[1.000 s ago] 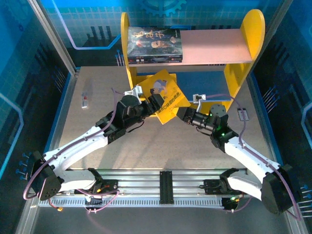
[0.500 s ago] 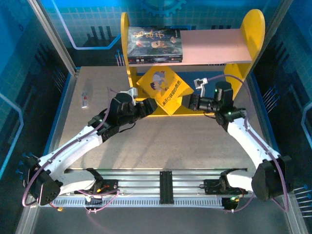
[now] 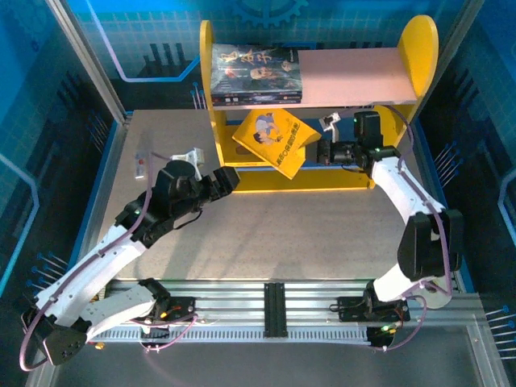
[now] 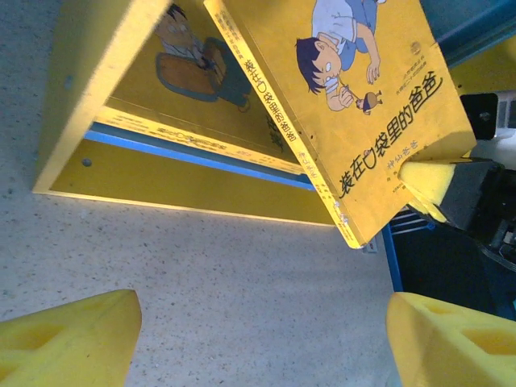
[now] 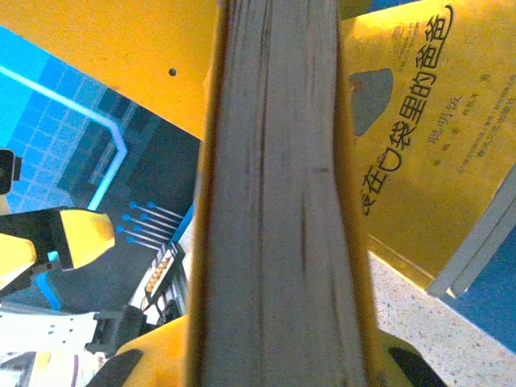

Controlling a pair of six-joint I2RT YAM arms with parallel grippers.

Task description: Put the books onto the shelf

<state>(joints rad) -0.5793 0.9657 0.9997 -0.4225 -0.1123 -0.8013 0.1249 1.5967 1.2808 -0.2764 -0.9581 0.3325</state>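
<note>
Glossy paperback, matt speckled tabletop

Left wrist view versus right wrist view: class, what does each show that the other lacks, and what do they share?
Left wrist: the cartoon cover and spine of the held yellow book. Right wrist: that book's page edges, end-on. Shared: the held book, the right gripper clamping it, the open left gripper, a second yellow book on the shelf, the speckled table.

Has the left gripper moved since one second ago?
Yes. The left gripper has drawn back leftward, from the middle of the shelf to its left corner, off the yellow book that the right gripper holds.
</note>
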